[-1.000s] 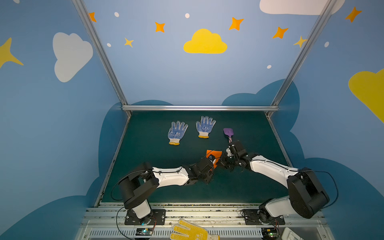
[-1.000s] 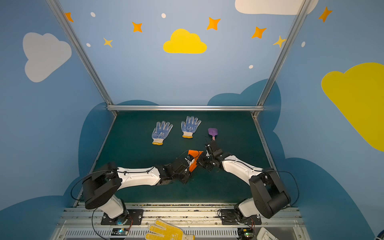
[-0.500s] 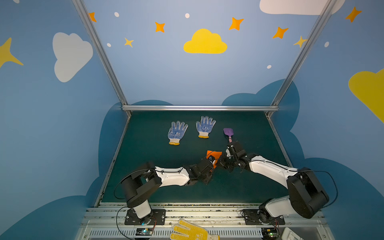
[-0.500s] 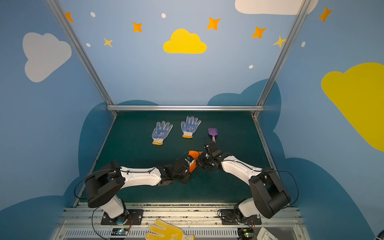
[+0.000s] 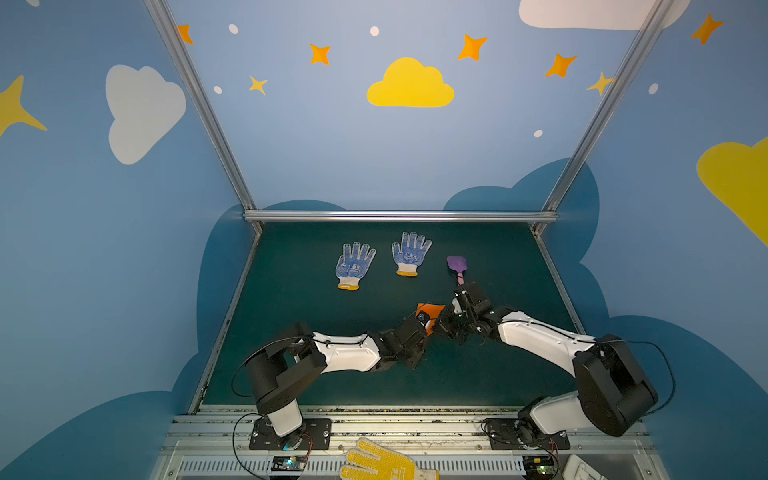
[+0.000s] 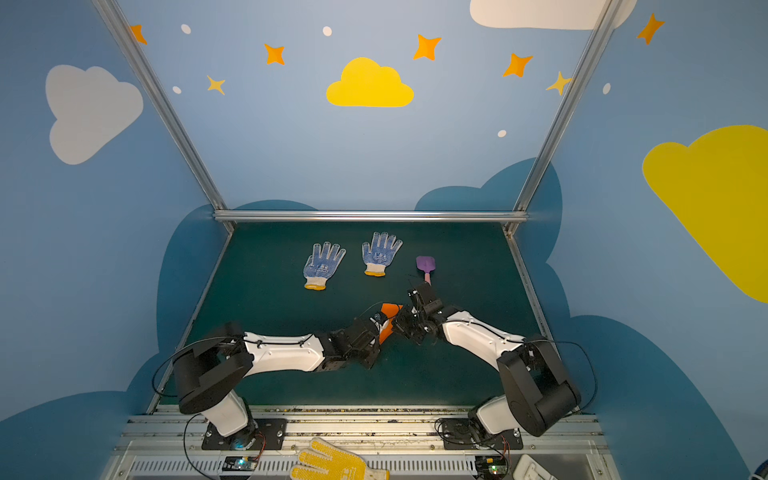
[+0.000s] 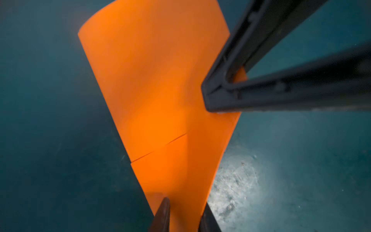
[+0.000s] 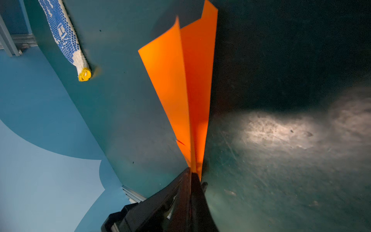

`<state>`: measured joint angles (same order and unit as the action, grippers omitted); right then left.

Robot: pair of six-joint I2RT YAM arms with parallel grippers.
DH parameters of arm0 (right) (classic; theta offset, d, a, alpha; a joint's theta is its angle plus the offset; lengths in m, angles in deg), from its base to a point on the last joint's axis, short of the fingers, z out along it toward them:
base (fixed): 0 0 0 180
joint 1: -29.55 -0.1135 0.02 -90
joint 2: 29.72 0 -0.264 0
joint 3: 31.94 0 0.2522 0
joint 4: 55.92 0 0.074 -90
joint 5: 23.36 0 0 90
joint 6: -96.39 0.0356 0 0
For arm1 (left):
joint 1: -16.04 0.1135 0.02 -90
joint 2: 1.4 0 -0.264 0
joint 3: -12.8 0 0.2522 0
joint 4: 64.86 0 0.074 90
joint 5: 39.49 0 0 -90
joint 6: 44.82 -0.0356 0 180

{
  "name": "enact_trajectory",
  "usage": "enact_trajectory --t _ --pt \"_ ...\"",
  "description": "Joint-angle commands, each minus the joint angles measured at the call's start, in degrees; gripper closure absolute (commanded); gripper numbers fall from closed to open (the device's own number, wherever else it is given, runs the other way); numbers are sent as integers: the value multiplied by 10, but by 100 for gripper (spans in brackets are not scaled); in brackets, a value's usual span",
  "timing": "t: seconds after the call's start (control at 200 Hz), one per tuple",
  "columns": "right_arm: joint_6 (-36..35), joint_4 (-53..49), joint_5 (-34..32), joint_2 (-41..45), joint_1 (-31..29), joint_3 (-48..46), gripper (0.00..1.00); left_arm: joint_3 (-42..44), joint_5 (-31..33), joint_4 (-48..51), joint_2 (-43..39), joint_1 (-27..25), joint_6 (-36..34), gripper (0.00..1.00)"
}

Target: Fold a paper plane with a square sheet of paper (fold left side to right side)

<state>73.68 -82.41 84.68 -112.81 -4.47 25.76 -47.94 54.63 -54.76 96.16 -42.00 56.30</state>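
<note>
The orange sheet of paper (image 5: 431,310) (image 6: 390,309) is folded into a tapering, layered dart, the paper plane, and is held just above the green table between both grippers. My right gripper (image 5: 441,325) (image 6: 397,325) (image 8: 193,175) is shut on its narrow end, and the wings (image 8: 176,84) fan out from there. My left gripper (image 5: 424,323) (image 6: 380,323) (image 7: 185,215) straddles the same end of the paper (image 7: 160,90). One finger is in front of the sheet and one behind, with a gap still between them. The right fingers (image 7: 220,96) pinch the paper's edge.
Two white gloves with blue dots (image 5: 355,266) (image 5: 410,254) lie at the back of the table (image 5: 316,316); one glove (image 8: 66,40) shows in the right wrist view. A purple toy shovel (image 5: 457,266) lies just behind the right gripper. A yellow glove (image 5: 382,461) rests on the front rail.
The left gripper's jaws have drawn closer together around the paper. The right gripper has kept its grip, and both arms have barely shifted.
</note>
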Motion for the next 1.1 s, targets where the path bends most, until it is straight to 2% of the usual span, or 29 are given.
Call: enact_trajectory --t 0.0,0.355,0.416,0.461,0.516,0.571,0.911,1.016,1.091 --pt "2 -4 -5 -8 -4 9 100 2 -5 -2 7 2 -7 79" --pt "-1 9 3 -15 1 14 100 4 -41 -3 11 16 -6 94" --pt "-9 9 7 -9 9 17 81 5 -49 -2 10 21 -3 97" --pt "-16 5 10 0 16 19 70 6 -59 -2 9 25 -1 97" --pt "-26 -2 8 15 24 17 62 8 -70 -3 7 30 4 97" --pt "-34 -6 5 34 31 11 58 9 -91 -6 6 38 9 97" --pt "-107 -7 8 108 44 -75 59 16 -199 -20 13 74 44 97" --pt "-146 15 29 104 43 -95 67 22 -219 -28 13 83 53 97" --pt "-166 24 40 89 42 -98 77 23 -235 -30 16 90 57 97"
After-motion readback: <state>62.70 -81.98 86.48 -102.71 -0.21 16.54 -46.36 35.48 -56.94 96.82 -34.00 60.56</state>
